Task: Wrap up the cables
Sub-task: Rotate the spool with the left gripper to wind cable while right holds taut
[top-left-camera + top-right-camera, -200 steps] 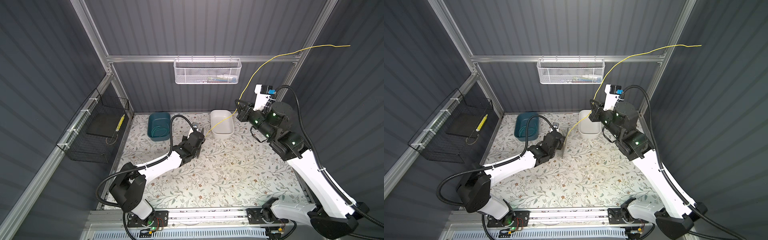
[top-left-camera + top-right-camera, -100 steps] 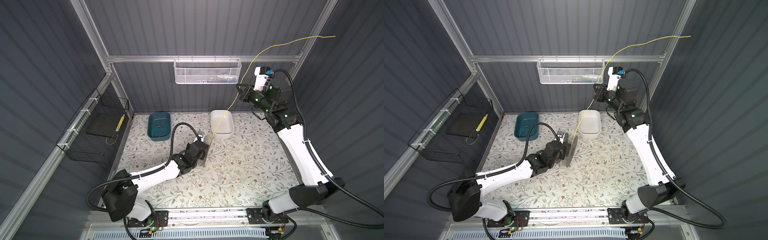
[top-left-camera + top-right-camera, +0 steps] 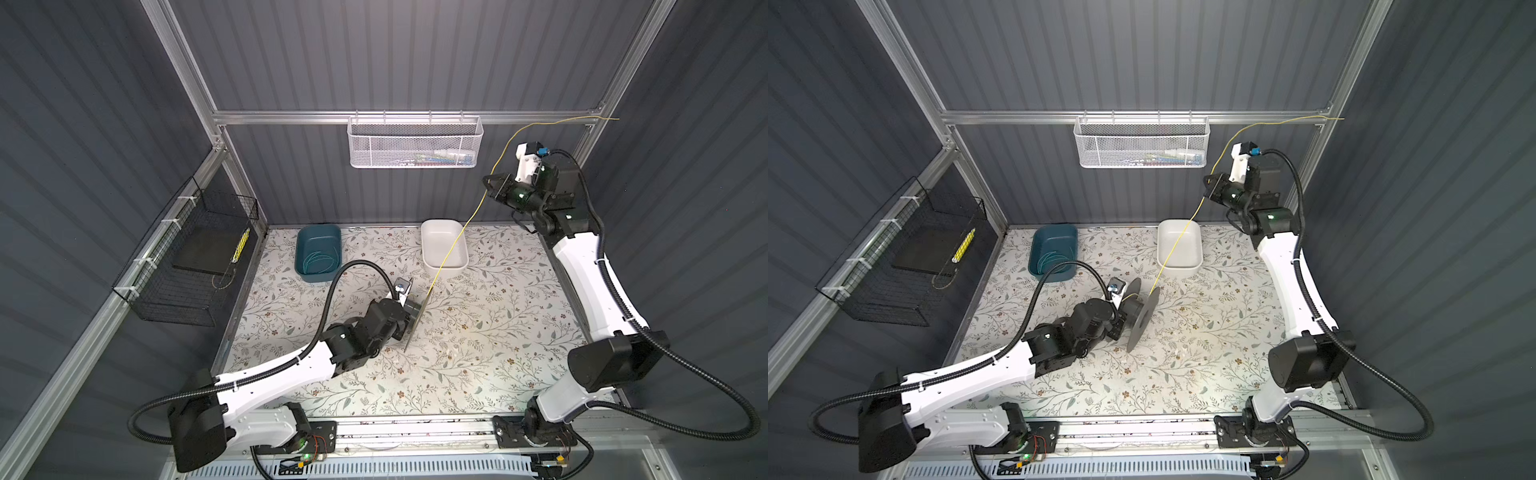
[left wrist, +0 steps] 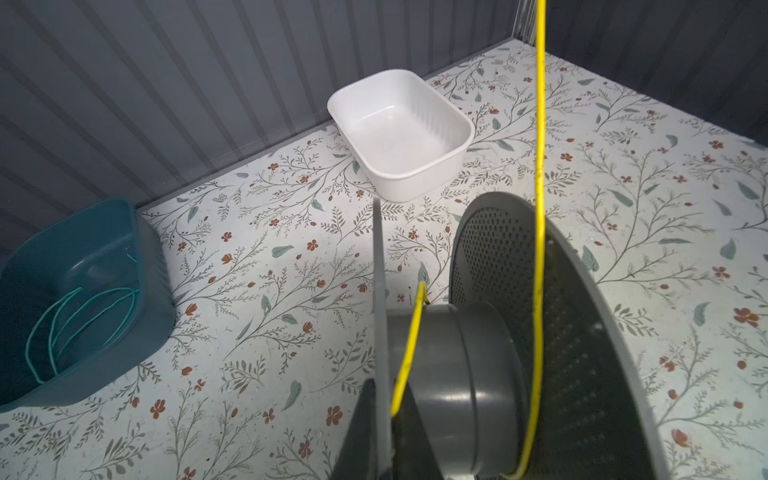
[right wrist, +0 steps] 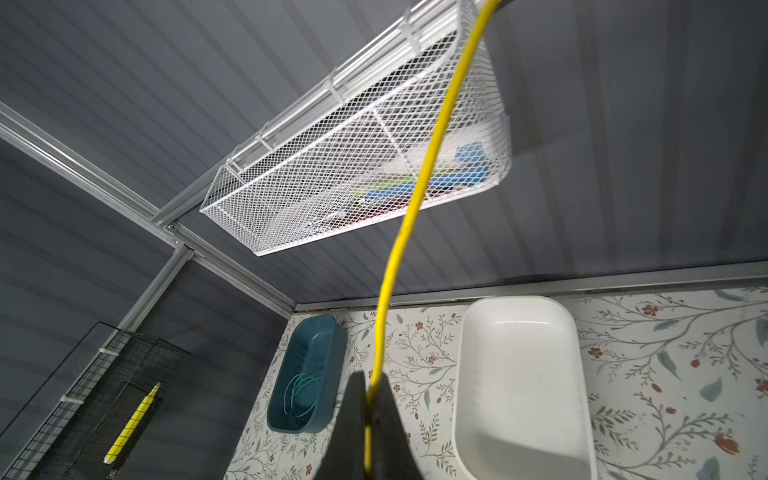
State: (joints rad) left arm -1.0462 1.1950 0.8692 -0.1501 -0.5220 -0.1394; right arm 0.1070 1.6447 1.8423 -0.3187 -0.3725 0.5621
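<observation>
Winding is at an early stage: only about one turn of the cable (image 3: 457,242) lies on the spool (image 3: 1144,320) hub. The left gripper (image 4: 374,440) is clamped on the spool's near flange and holds it tilted on edge just in front of the white tub (image 3: 446,268). The right gripper (image 5: 370,415) is pinched tight on the cable, high above the white tub's back right corner. Between the two the cable runs taut and straight over the white tub. Past the right gripper its free end arcs up and away. It is thin, bright yellow and springy. Next, I judge, the strand must go round the hub under tension and stay between the flanges.
</observation>
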